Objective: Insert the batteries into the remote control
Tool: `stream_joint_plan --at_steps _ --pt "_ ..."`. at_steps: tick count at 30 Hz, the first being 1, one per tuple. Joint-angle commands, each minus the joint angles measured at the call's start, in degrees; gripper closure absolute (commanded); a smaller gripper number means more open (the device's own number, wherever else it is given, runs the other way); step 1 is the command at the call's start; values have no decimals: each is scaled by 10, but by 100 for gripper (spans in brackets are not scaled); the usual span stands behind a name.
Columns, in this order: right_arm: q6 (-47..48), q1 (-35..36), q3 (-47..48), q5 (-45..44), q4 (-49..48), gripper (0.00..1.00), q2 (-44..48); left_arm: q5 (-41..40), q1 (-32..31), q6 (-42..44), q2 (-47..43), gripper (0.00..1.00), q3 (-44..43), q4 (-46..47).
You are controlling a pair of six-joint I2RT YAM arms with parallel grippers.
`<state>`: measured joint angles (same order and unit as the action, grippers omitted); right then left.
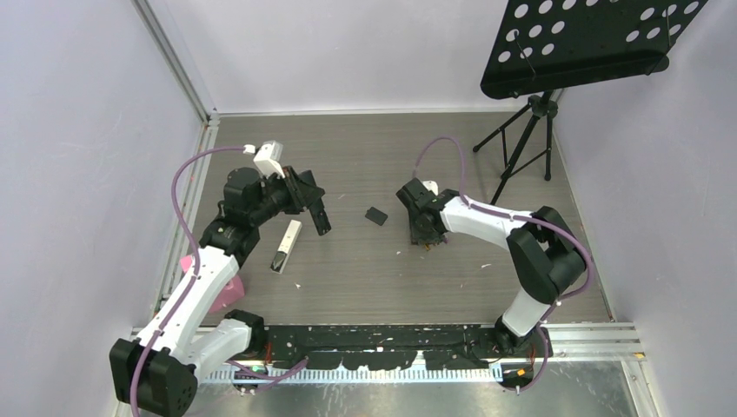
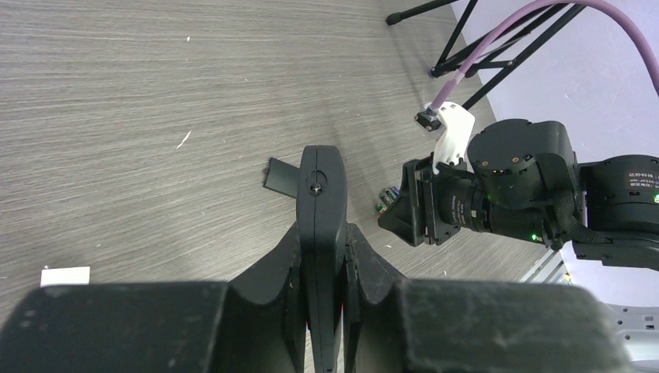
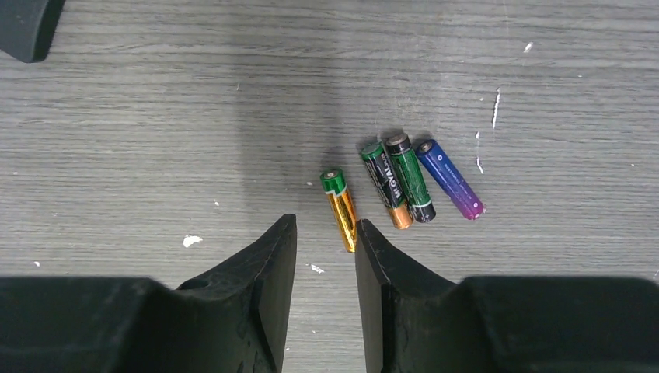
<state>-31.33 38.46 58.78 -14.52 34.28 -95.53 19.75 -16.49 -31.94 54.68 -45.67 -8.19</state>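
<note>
Right claw (image 3: pixel 325 225) hangs part open over the grey surface (image 3: pixel 155 116), gripping nothing. Four batteries (image 3: pixel 409 183) lie just ahead of it: three close side by side, the orange-gold battery (image 3: pixel 341 214) alone, its end beside one fingertip. Left claw (image 2: pixel 320 228), well apart from the right claw, is clamped on a slim black object (image 2: pixel 320 175) held edge-on

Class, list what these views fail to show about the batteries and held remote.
Thin black remote control: left wrist view, edge-on, battery bay unseen, lower end covered by left gripper.
Black object: right wrist view, cut off by corner, unidentifiable.
Cylindrical batteries: top view, too small to count.
</note>
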Motion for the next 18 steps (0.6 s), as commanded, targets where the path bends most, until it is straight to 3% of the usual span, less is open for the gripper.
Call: stream_joint_plan --at_steps 1,8,14,18 --pt "13 -1 19 -18 -22 63 -15 13 0 12 4 100 -18 3" --pt "16 -12 6 -10 -34 68 -22 16 0 13 10 100 -20 5" --pt "3 -28 -9 13 -39 82 -22 22 0 10 17 100 -22 9" --pt "-2 -31 -14 15 -42 80 -26 26 0 6 17 100 -21 11"
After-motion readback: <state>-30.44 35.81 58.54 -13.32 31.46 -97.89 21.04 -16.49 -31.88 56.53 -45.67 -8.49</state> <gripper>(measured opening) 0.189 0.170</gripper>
